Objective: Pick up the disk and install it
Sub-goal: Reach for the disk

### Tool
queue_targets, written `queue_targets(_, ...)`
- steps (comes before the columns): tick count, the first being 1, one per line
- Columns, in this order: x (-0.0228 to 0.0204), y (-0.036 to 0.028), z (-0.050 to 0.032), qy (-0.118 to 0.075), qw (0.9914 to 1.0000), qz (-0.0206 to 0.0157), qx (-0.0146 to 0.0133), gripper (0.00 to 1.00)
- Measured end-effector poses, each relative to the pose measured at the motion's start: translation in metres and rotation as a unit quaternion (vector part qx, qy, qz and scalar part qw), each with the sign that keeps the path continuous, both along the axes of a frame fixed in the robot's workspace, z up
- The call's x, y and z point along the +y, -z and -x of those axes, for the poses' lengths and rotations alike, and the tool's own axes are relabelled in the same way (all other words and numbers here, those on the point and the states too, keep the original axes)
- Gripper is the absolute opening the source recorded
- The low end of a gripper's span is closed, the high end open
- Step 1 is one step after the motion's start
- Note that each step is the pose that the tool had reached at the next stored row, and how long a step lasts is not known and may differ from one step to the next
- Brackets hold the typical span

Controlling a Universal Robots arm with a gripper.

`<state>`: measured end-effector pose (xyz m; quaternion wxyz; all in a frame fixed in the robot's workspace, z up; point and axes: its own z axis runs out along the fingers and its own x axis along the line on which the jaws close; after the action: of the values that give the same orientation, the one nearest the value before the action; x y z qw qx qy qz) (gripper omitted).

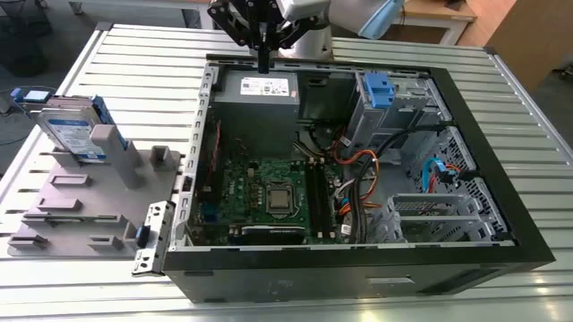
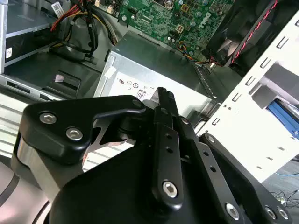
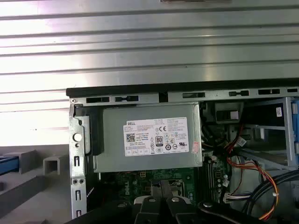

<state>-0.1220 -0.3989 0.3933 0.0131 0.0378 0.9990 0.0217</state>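
Gripper empty over the power supply box [image 1: 257, 90]; disk far from its fingers.
Exterior view: the gripper [image 1: 264, 66] hung with fingers pressed together, holding nothing; the disk [image 1: 76, 131] stood upright in a grey stand [image 1: 72, 201], well apart from them; second wrist view: the joined fingers [image 2: 164, 100] pointed at the box's white sticker [image 2: 133, 86]; first wrist view: the box lay just beyond the fingertips [image 3: 161, 191].

disk [image 1: 74, 134] on stand [image 1: 72, 218] | stand beside case [image 1: 313, 282], exterior view's left
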Motion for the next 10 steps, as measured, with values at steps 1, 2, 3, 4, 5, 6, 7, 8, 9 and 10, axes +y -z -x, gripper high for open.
queue_targets(1, 0.0, 0.0, 0.0, 0.0, 1.0, 0.0, 0.0, 0.11)
queue_targets(2, 0.0, 0.0, 0.0, 0.0, 1.0, 0.0, 0.0, 0.11)
queue_targets(3, 0.0, 0.0, 0.0001, 0.0, 1.0, 0.0, 0.0, 0.11)
queue_targets(4, 0.0, 0.0, 0.0002, 0.0, 1.0, 0.0, 0.0, 0.11)
queue_targets(5, 0.0, 0.0, 0.0003, 0.0, 1.0, 0.0, 0.0, 0.11)
queue_targets(6, 0.0, 0.0, 0.0005, 0.0, 1.0, 0.0001, 0.0, 0.11)
queue_targets(7, 0.0, 0.0, 0.001, 0.0, 1.0, 0.0, 0.0, 0.11)
queue_targets(8, 0.0, 0.0, 0.0014, 0.0, 1.0, 0.0, 0.0, 0.11)
queue_targets(9, 0.0, 0.0, 0.0016, 0.0, 1.0, 0.0, 0.0, 0.11)
queue_targets(10, 0.0, 0.0, 0.0019, 0.0, 1.0, 0.0, 0.0, 0.11)
